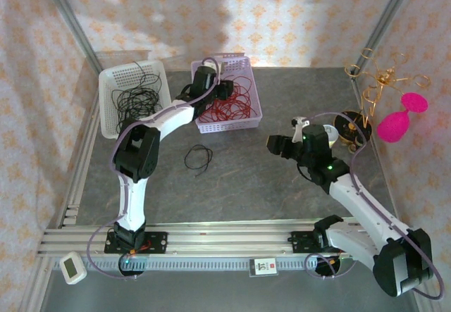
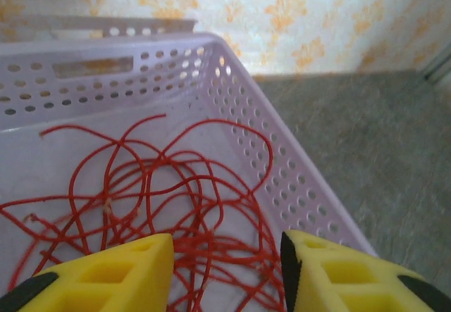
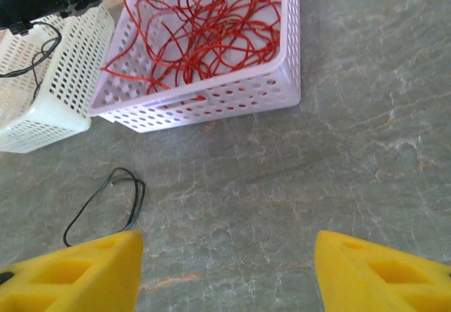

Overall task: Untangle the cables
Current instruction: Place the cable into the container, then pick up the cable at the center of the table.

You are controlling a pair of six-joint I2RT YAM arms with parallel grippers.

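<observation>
Loose red cables (image 2: pixel 162 206) (image 1: pixel 232 104) (image 3: pixel 211 30) lie spread in the lilac basket (image 1: pixel 255 111) (image 2: pixel 282 157) (image 3: pixel 232 97). My left gripper (image 1: pixel 217 90) (image 2: pixel 227 270) hangs open just above them, nothing between its yellow fingers (image 2: pixel 120 273). One black cable loop (image 1: pixel 199 158) (image 3: pixel 106 203) rests on the table in front of the baskets. More black cables (image 1: pixel 137 101) sit in the white basket (image 1: pixel 107 86) (image 3: pixel 49 79). My right gripper (image 1: pixel 276 145) (image 3: pixel 227 270) is open over bare table, to the right of the black loop.
A gold wire stand (image 1: pixel 373 86), a pink object (image 1: pixel 398 122) and a round black item (image 1: pixel 350 125) sit at the right edge. A small white device (image 1: pixel 72 267) lies at the near left. Metal rails (image 1: pixel 211 238) run along the front.
</observation>
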